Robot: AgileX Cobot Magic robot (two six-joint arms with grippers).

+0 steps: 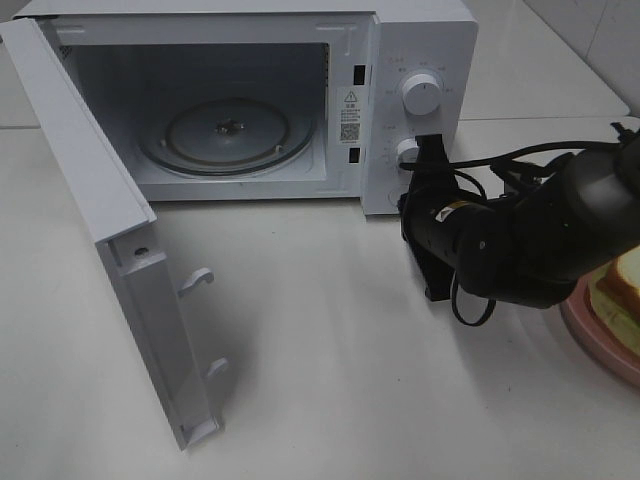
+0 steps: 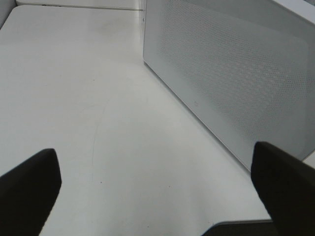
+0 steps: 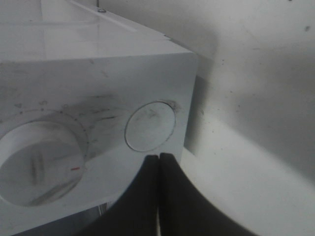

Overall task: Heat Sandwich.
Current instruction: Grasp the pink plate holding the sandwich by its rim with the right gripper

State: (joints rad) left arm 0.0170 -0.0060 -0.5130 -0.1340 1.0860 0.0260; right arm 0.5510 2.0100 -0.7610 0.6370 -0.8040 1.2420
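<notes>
The sandwich (image 1: 622, 285), white bread with a tan crust, lies on a pink plate (image 1: 600, 340) at the table's right edge, partly hidden behind my right arm. The right gripper (image 1: 431, 148) is shut with nothing in it. It points at the microwave's control panel, and in the right wrist view its tips (image 3: 159, 158) sit just below a round button (image 3: 150, 126), beside the dial (image 3: 39, 162). My left gripper (image 2: 153, 150) is open and empty over bare table, near the outer face of the microwave door (image 2: 236, 78). It is out of the exterior view.
The white microwave (image 1: 420, 40) stands at the back with its door (image 1: 100, 200) swung wide to the left. A glass turntable (image 1: 228, 135) lies bare inside. An upper dial (image 1: 421, 93) sits on the panel. White table (image 1: 320, 350) spreads in front.
</notes>
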